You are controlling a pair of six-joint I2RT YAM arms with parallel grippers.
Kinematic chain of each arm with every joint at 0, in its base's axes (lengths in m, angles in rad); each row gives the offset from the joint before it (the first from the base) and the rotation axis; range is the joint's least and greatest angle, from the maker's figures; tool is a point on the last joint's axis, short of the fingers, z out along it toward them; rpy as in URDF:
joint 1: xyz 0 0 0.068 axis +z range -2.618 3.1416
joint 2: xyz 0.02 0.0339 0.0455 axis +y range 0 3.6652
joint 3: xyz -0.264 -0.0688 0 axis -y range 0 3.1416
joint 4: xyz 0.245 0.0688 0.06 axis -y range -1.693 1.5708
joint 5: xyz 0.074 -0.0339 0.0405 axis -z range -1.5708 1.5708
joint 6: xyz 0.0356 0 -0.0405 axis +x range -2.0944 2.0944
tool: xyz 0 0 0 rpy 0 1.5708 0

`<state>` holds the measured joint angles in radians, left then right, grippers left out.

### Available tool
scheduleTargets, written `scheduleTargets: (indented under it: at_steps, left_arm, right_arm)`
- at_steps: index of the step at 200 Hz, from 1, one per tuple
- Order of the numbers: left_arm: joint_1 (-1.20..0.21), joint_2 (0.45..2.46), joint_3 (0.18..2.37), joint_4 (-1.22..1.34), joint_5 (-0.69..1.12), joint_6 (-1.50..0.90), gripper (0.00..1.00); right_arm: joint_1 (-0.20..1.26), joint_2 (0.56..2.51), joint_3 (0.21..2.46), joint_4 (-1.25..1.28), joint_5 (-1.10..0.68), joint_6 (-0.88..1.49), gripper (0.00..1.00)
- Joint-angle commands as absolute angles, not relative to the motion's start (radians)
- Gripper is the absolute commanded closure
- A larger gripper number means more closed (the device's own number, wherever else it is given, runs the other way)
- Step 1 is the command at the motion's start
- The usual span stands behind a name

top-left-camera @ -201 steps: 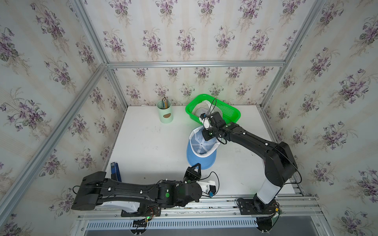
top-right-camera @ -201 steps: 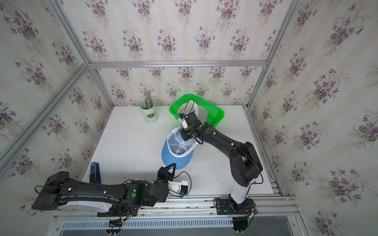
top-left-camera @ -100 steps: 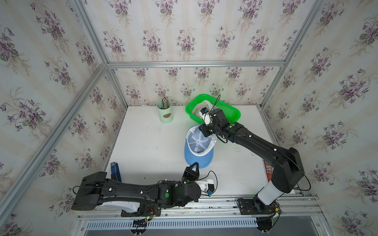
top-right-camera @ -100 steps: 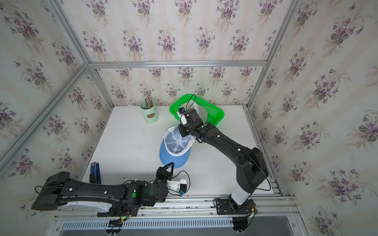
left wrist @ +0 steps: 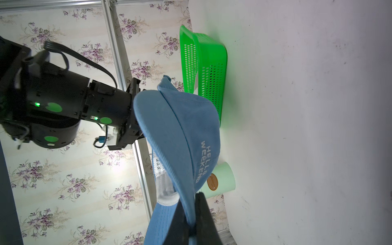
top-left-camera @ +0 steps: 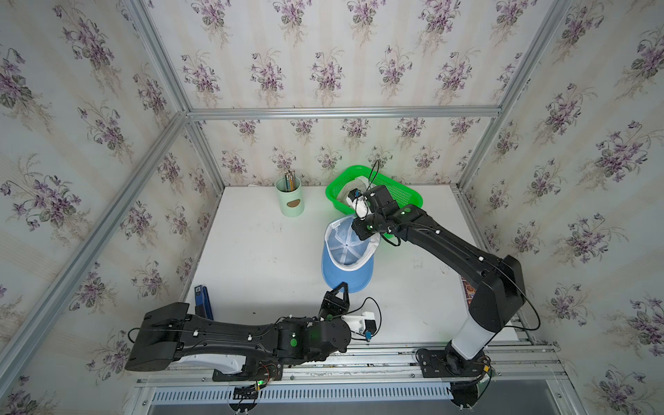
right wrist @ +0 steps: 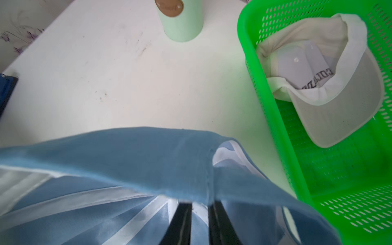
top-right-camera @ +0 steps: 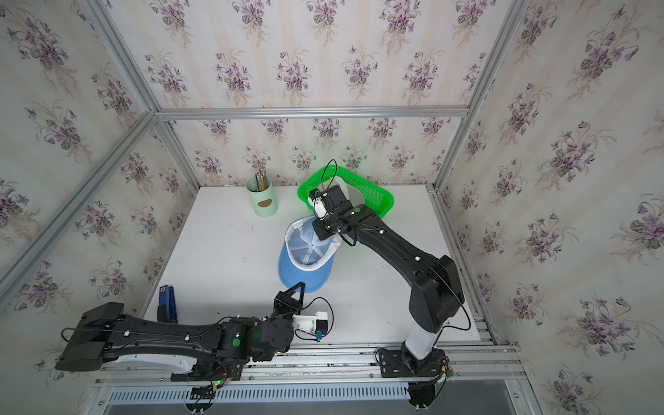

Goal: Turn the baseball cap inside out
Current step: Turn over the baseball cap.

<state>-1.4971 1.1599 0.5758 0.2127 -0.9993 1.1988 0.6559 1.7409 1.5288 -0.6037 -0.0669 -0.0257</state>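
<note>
I take the green basket (top-left-camera: 406,196) at the back of the white table (top-left-camera: 251,251) as my mark. The blue baseball cap (top-left-camera: 348,276) is just beside it, on the side facing the arms' bases. Its opening is turned up, so the pale lining and white seam tapes show in both top views. The rear rim is closest to the basket and the brim points away from it. The left gripper (left wrist: 192,212) is at the end of the cap farthest from the basket, and in the left wrist view its jaws are clamped together on the edge of the brim. That view also shows the stitched words "HELLO WEEKEND" (left wrist: 204,163) on the crown's outer face. The right gripper (right wrist: 200,212) reaches into the cap at the rear rim, the end nearest the basket. In the right wrist view its two black fingers (right wrist: 182,222) stand a narrow gap apart. Their tips are hidden under the folded blue band, so I cannot tell whether they pinch the cloth. The crown is held clear of the table. A white cap (right wrist: 339,101) lies inside the basket. A mint-green cup (top-left-camera: 291,201) of pencils stands near the basket, along the back wall. A small dark-blue object (top-left-camera: 203,301) lies well apart from the basket, beyond the blue cap, at the table's edge by the left arm.
</note>
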Motion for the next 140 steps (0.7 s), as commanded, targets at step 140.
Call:
scheduleTargets:
  at_steps: [140]
  left_arm:
    - [-1.450, 1.183, 0.547, 0.399, -1.007, 1.297, 1.00]
  right_arm:
    - [0.736, 1.686, 1.568, -0.646, -0.055, 0.036, 0.70]
